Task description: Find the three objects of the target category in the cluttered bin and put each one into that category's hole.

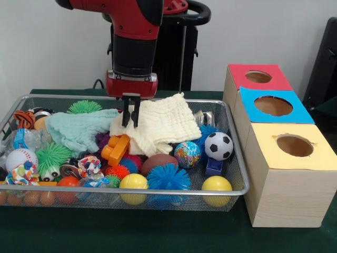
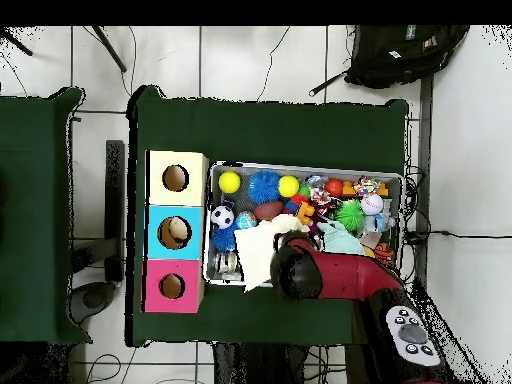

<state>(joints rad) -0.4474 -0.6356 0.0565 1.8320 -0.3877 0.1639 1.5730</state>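
Note:
The wire-mesh bin (image 1: 158, 193) is full of toys; it also shows in the overhead view (image 2: 303, 166). My gripper (image 1: 131, 125) hangs over the bin's back middle. Its fingers (image 1: 126, 117) stand close together, pinched on the upper left edge of a pale-yellow cloth (image 1: 163, 122). In the overhead view my arm (image 2: 330, 275) hides the gripper, and the cloth (image 2: 257, 252) shows beside it. No pale-yellow figure with orange parts shows; the cloths cover part of the bin. An orange plastic toy (image 1: 116, 149) lies just below the gripper.
A mint-green cloth (image 1: 79, 129) lies left of the gripper. A soccer ball (image 1: 218, 145), two smooth yellow balls (image 1: 134, 183) (image 1: 216, 185) and blue spiky balls (image 1: 167, 178) fill the front. Beside the bin stand boxes with holes: red (image 1: 258, 77), blue (image 1: 273, 106), yellow (image 1: 295, 145).

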